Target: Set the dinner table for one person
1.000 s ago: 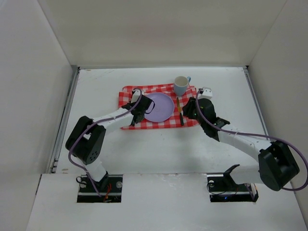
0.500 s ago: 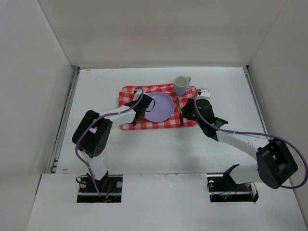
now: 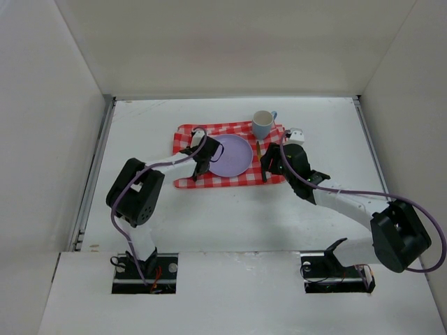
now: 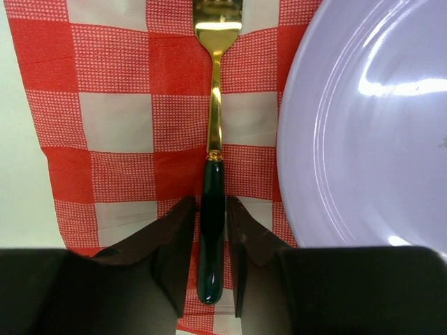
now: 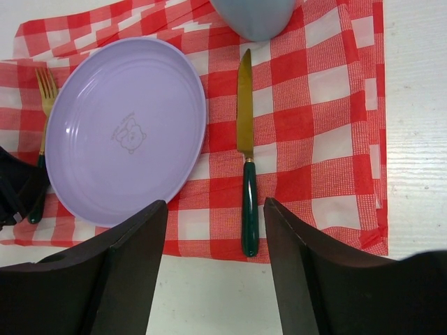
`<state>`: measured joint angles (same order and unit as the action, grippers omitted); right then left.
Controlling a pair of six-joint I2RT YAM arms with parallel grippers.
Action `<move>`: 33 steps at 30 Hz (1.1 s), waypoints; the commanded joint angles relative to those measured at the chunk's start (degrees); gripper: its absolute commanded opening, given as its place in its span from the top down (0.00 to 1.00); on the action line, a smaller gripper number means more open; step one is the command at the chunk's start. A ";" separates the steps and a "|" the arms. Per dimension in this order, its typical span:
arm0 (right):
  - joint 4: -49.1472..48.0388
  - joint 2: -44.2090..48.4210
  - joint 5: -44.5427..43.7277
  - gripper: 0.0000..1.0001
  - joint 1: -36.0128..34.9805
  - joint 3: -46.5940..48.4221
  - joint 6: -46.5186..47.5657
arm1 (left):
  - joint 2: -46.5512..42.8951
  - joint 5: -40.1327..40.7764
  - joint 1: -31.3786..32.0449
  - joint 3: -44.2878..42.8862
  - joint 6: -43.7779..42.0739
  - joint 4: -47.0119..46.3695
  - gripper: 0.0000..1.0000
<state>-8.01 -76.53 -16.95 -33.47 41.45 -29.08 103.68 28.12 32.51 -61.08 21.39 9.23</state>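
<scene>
On the white dinner table lies a red-and-white checked cloth with a lilac plate on it. A blue mug stands behind the plate. A gold fork with a dark green handle lies left of the plate. My left gripper straddles the handle, open, with thin gaps on both sides. A matching knife lies right of the plate. My right gripper hovers wide open near the knife's handle end, holding nothing.
The cloth's near edge runs just under my right fingers, with bare white tabletop to its right. Tall white panels and metal rails border the table. My left gripper shows as a dark shape beside the fork.
My left jaws have eased apart off the fork handle, and its elbow has swung inward. My right jaws have spread wider and edged a little to the left by the knife.
</scene>
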 commanded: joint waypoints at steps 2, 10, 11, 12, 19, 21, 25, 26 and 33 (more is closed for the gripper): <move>-2.62 0.68 -0.28 0.35 -0.41 1.26 0.69 | -3.74 -0.87 -0.39 2.10 3.57 0.87 0.72; -2.71 1.30 -0.80 0.31 -0.23 0.82 0.34 | -14.01 -1.58 0.13 5.17 6.21 2.45 0.65; -2.80 1.65 -0.98 0.31 -0.23 0.65 0.25 | -16.21 -1.31 0.31 5.96 6.38 2.63 0.65; -2.97 2.00 -1.15 0.31 -0.23 0.39 0.17 | -17.97 -1.14 0.49 6.67 6.56 2.63 0.65; -5.17 7.79 -6.51 0.61 0.91 -3.04 -1.59 | -36.94 0.88 -0.82 18.87 12.44 -0.18 0.65; -5.61 10.42 -8.09 0.72 2.22 -4.70 -3.08 | -40.55 1.24 -2.40 22.21 14.46 -0.27 0.65; -6.93 15.61 -7.84 0.79 6.96 -8.57 -7.73 | -47.06 0.89 -6.53 28.81 18.16 -0.36 0.62; -7.28 16.49 -7.14 0.79 8.28 -9.36 -8.96 | -48.21 0.88 -7.24 29.95 18.77 -0.62 0.61; -9.48 15.27 -4.05 0.52 13.48 -11.83 -13.89 | -54.72 -0.25 -12.69 36.55 22.82 -1.59 0.54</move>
<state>-13.41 -60.82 -21.98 -20.88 30.24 -39.51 51.00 28.14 21.39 -25.58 41.06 9.15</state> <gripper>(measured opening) 0.465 0.452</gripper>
